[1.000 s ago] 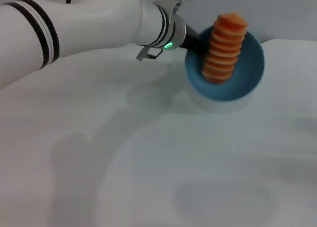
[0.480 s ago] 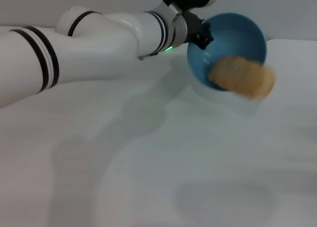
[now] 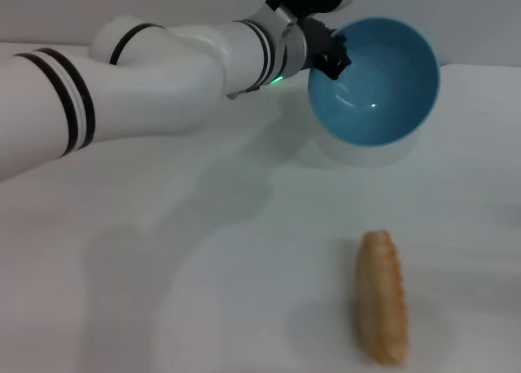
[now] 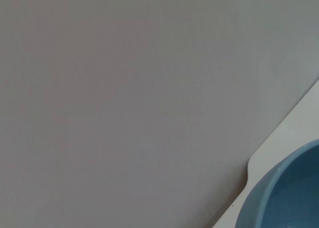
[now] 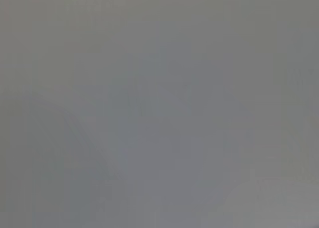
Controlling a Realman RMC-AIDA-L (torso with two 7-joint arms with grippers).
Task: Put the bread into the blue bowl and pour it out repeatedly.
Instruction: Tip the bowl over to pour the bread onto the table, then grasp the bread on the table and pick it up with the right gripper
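Observation:
The blue bowl (image 3: 376, 84) is held tipped on its side above the table, its empty inside facing me. My left gripper (image 3: 330, 57) is shut on the bowl's left rim. The bread (image 3: 382, 296) lies lengthwise on the white table near the front edge, tan side mostly showing with orange ridges along its right. It is well below and apart from the bowl. In the left wrist view only a curved part of the blue bowl (image 4: 281, 198) shows at a corner. The right gripper is out of view.
The white table (image 3: 203, 275) spreads around the bread. A grey wall stands behind the table's far edge. My left arm (image 3: 146, 80) reaches across the upper left.
The bread slid out of the tipped bowl, fell, and now lies on the table in front. The bowl tilted further and is empty.

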